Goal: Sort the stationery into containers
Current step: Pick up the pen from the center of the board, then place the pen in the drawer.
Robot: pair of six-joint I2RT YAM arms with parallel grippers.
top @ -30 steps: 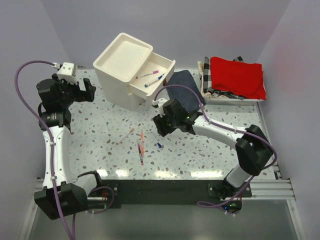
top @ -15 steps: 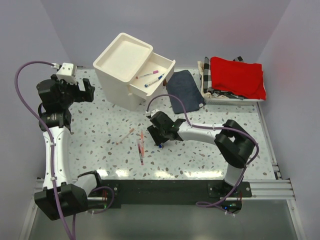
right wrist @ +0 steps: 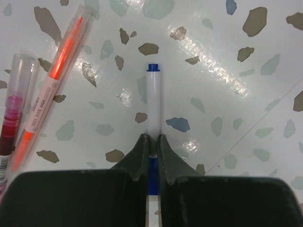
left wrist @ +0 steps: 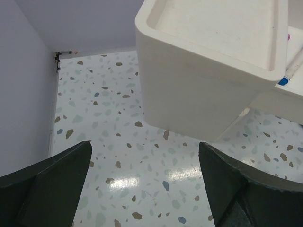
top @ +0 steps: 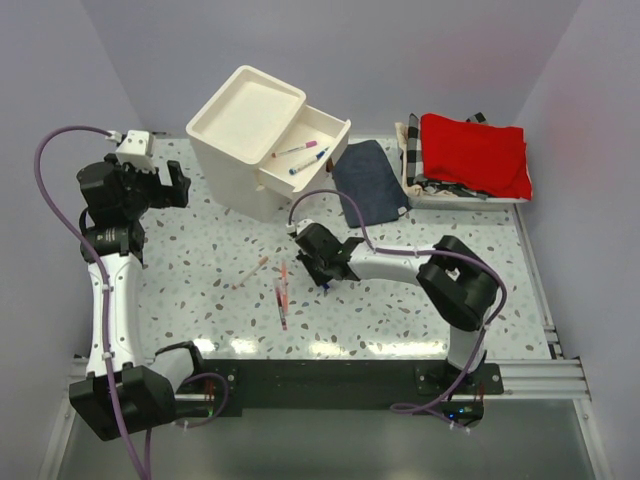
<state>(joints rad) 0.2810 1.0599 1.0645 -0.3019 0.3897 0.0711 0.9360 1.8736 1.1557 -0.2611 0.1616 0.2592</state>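
Note:
My right gripper [right wrist: 153, 139] is shut on a white pen with blue ends [right wrist: 153, 104] that lies on the speckled table, just right of an orange highlighter [right wrist: 52, 90] and a red pen [right wrist: 14, 118]. From above, the right gripper [top: 322, 268] sits low at mid-table beside those pens [top: 283, 290], and a pale stick [top: 250, 272] lies further left. The cream drawer unit [top: 245, 140] has its top drawer [top: 325, 135] pulled out, with a pink-capped pen [top: 300, 149] and a blue pen [top: 308, 162] inside. My left gripper [left wrist: 145, 146] is open and holds nothing, left of the unit [left wrist: 199, 85].
A dark blue folded cloth [top: 368, 182] lies right of the drawer unit. A checkered basket [top: 412, 170] with red cloth [top: 472, 152] stands at the back right. Walls close off the left, back and right sides.
My right gripper moved left and down over the blue-ended pen and shut on it. The left arm barely shifted.

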